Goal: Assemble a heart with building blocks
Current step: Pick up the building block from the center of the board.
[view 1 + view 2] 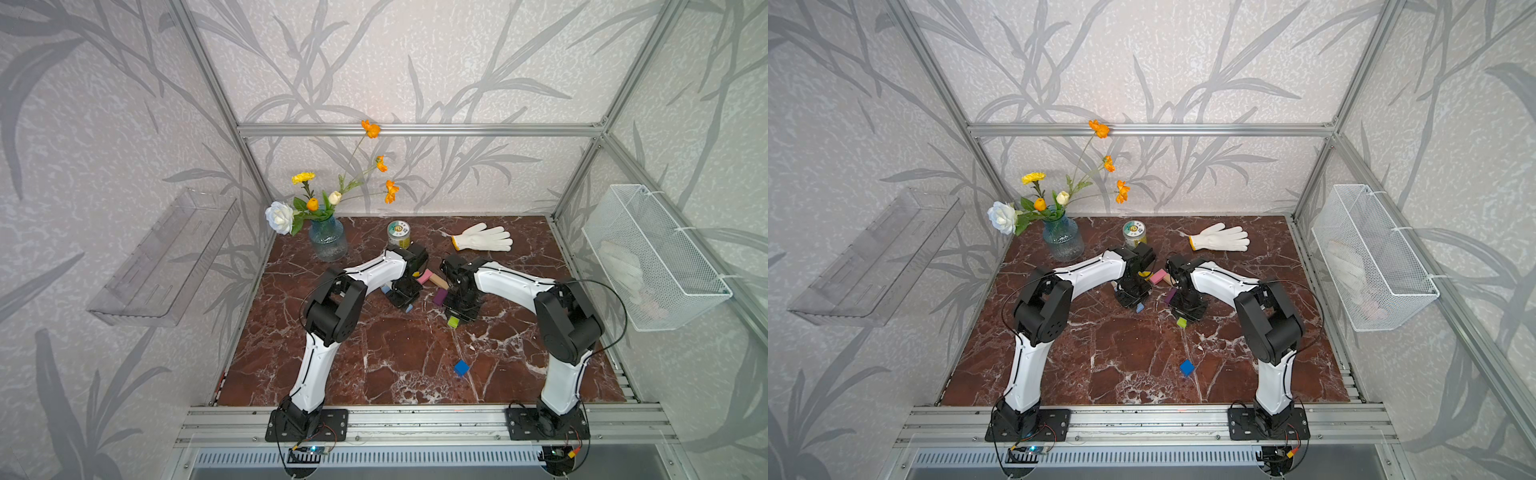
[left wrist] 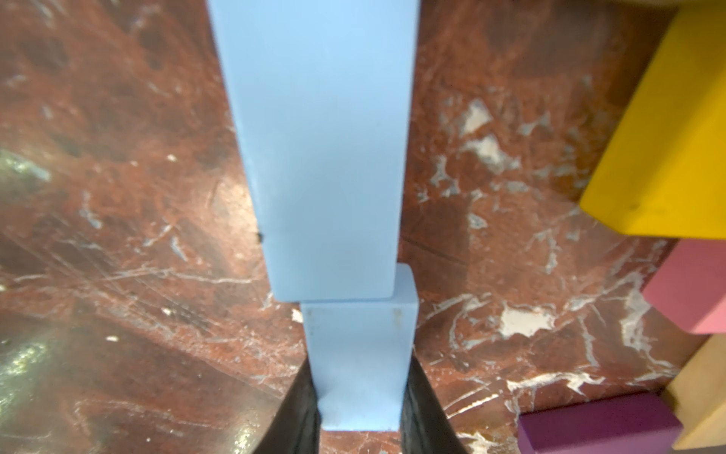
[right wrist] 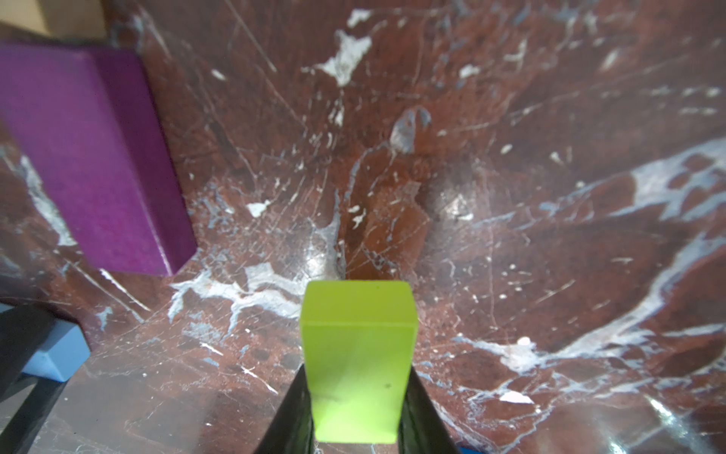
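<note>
The left gripper pinches a light blue block, its far end touching a second light blue block over the marble tabletop.

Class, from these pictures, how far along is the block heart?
Done: pink block, tan block and purple block sit grouped. In hand: left end effector grips a light blue block, right end effector the lime green block. Remaining: the dark blue block lies apart, unplaced.

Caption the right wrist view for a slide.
Right gripper shut on a lime green rectangular block; purple rectangular block on the red marble tabletop.
</note>
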Controlling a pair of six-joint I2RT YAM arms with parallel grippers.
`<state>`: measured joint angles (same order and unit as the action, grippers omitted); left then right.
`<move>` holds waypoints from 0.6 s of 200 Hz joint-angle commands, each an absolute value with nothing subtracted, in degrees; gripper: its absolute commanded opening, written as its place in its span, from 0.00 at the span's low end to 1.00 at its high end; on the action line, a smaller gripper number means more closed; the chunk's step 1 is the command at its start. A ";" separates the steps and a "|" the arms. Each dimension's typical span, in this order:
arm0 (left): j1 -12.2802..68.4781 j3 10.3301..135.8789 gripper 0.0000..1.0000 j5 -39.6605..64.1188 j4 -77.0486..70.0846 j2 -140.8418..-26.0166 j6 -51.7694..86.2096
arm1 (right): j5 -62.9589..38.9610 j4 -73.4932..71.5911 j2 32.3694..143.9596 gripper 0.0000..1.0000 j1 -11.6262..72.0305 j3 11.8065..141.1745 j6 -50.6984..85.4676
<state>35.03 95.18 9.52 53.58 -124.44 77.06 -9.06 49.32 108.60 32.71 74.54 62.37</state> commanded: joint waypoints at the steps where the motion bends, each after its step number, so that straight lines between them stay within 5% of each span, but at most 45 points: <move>1: 35.20 95.10 0.21 9.48 55.80 -125.15 76.88 | -8.88 50.36 109.15 0.00 32.59 75.86 62.18; 120: 35.48 90.90 0.22 9.03 54.81 -122.43 77.26 | -8.92 49.61 108.83 0.00 32.52 75.51 62.41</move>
